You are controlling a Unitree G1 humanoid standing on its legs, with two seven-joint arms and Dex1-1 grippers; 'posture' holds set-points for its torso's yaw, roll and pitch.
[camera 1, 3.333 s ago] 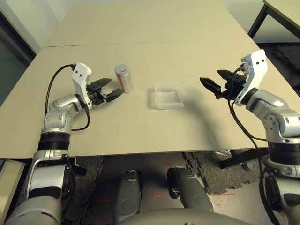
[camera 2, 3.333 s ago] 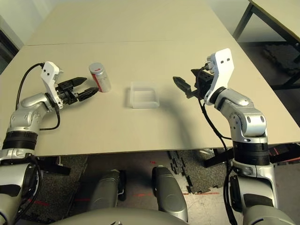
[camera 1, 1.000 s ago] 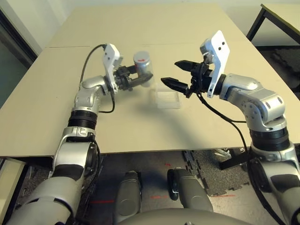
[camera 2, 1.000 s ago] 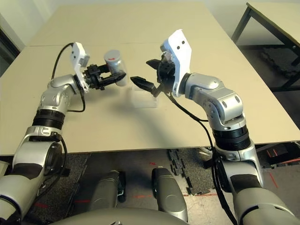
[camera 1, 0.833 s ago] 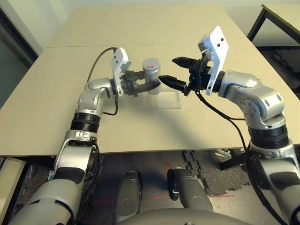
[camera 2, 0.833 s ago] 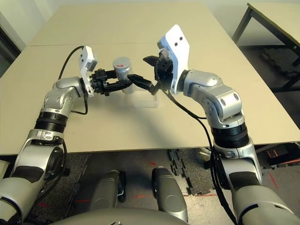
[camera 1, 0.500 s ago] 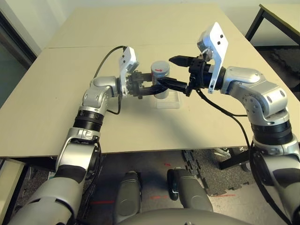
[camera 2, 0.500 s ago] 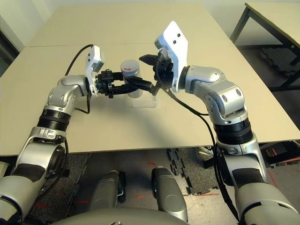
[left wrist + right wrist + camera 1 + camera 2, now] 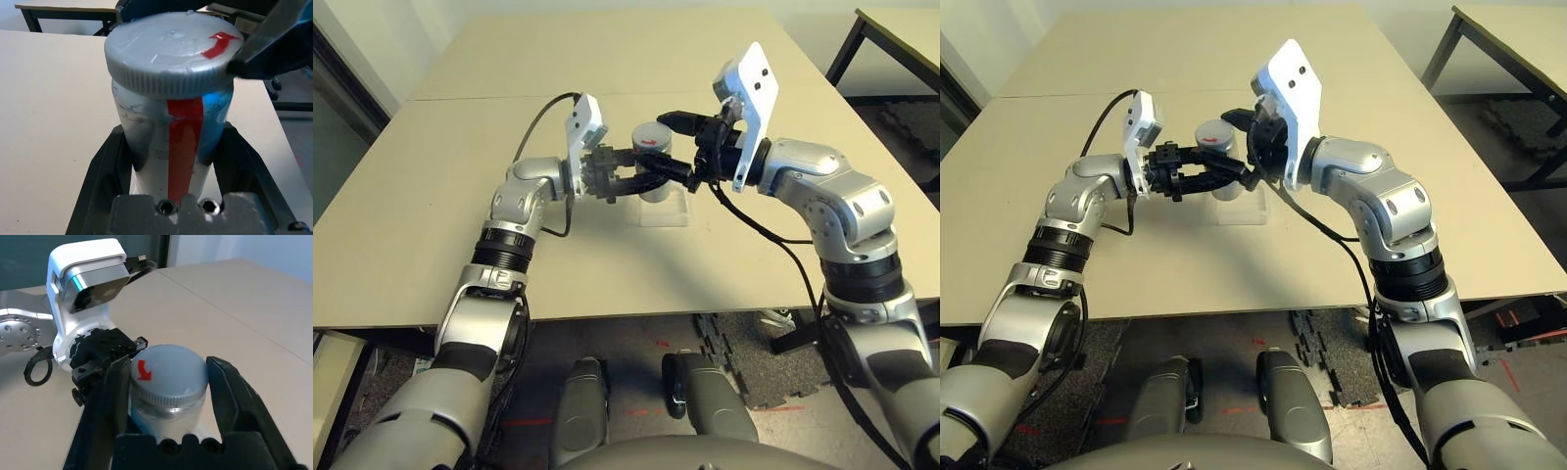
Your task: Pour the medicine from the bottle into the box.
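My left gripper [image 9: 644, 182] is shut on the body of the silver-grey bottle [image 9: 146, 132] and holds it upright, just above the near-left edge of the clear box [image 9: 666, 211]. A red stripe runs down the bottle's side, and a red arrow marks its round ribbed cap [image 9: 651, 138]. My right gripper [image 9: 674, 145] reaches in from the right, open, with one finger on each side of the cap [image 9: 166, 374]. Both fingers stand very close to the cap's rim. The box lies flat on the table under the two grippers.
The beige table [image 9: 607, 264] stretches wide on every side, with a seam [image 9: 480, 96] across it farther back. A second table with black legs [image 9: 891, 24] stands at the far right. A black cable [image 9: 533, 122] loops over my left forearm.
My left gripper has lifted the bottle off the table and brought it over the box. The right gripper has come in from the right, and its fingers now straddle the cap.
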